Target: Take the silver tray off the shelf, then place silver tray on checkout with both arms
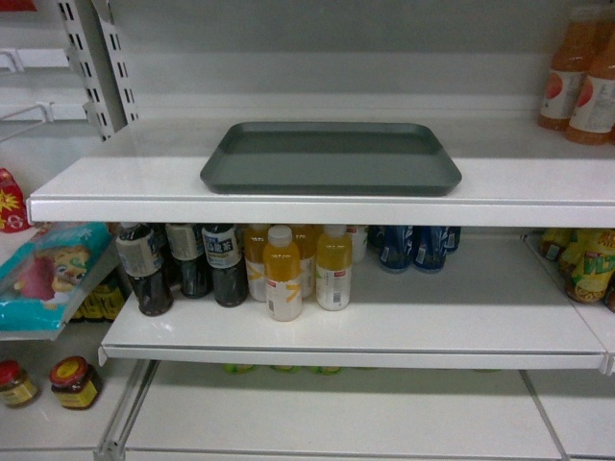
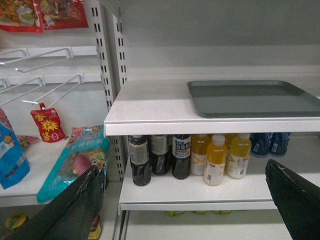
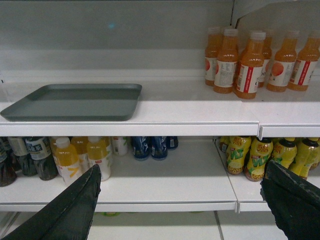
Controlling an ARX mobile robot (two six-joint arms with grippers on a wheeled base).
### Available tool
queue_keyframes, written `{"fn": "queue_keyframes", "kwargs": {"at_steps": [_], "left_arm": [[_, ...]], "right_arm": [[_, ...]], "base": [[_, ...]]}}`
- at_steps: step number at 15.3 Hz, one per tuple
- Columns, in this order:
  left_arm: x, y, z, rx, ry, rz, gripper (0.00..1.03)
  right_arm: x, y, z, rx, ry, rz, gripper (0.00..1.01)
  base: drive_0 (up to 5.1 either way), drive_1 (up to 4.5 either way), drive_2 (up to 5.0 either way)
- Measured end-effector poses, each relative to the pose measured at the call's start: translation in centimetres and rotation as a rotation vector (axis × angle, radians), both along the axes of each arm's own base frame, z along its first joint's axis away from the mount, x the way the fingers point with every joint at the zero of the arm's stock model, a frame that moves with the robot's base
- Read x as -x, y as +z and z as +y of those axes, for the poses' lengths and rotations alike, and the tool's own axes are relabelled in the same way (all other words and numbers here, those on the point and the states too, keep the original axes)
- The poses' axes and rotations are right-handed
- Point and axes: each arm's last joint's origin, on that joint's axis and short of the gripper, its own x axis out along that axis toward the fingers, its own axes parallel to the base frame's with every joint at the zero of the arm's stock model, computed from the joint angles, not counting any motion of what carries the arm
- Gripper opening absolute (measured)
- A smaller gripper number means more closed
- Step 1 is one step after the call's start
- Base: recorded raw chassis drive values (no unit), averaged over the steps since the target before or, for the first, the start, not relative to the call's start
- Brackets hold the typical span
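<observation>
I'm looking at the tray (image 1: 332, 158) lying flat on the upper shelf (image 1: 144, 178), its near edge just behind the shelf's front lip. It sits near the middle of the board, bare white surface on both sides of it, nothing resting in it. Neither arm shows in the head view.

From the left wrist, the left pincer (image 2: 185, 200) hangs low in front of the shelving, jaws spread wide, both black fingers (image 2: 75, 210) at the bottom corners with nothing between them. It sits below the tray's level, well apart from it; the tray is up and to the right here, its right end cut off by the frame edge.

From the right wrist, same story: the right pincer (image 3: 182, 200) is spread wide and holding nothing, its fingers (image 3: 290, 200) framing the lower shelf. The tray is up and to the left, well apart.

Around it: orange bottles (image 3: 250, 62) stand on the upper shelf to the tray's right, clear of it. On the shelf below, dark bottles (image 1: 183, 264) at left, yellow juice bottles (image 1: 303, 269) in the middle, blue cans (image 1: 413, 248) behind to the right. Further right, yellow-green bottles (image 3: 270, 155) fill the next bay. At left, a red packet (image 2: 47, 125) hangs on a hook and a teal snack bag (image 2: 75, 160) lies on a side shelf. Two small jars (image 1: 53, 382) sit lower left.
</observation>
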Motion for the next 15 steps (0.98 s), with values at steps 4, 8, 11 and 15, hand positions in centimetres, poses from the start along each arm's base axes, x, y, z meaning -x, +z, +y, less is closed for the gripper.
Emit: {"fn": "queue_keyframes", "kwargs": {"at_steps": [4, 8, 11, 15], "left_arm": [[0.00, -0.01, 0.00, 0.000, 0.000, 0.002, 0.98], [0.00, -0.01, 0.00, 0.000, 0.000, 0.002, 0.98], [0.00, -0.01, 0.00, 0.000, 0.000, 0.002, 0.98], [0.00, -0.01, 0.00, 0.000, 0.000, 0.002, 0.98]], "right_arm": [[0.00, 0.00, 0.00, 0.000, 0.000, 0.000, 0.98], [0.00, 0.00, 0.00, 0.000, 0.000, 0.000, 0.98], [0.00, 0.00, 0.00, 0.000, 0.000, 0.000, 0.98], [0.00, 0.00, 0.00, 0.000, 0.000, 0.000, 0.98]], "base": [[0.0, 0.00, 0.0], [0.0, 0.00, 0.0], [0.0, 0.00, 0.0], [0.0, 4.19, -4.1]]}}
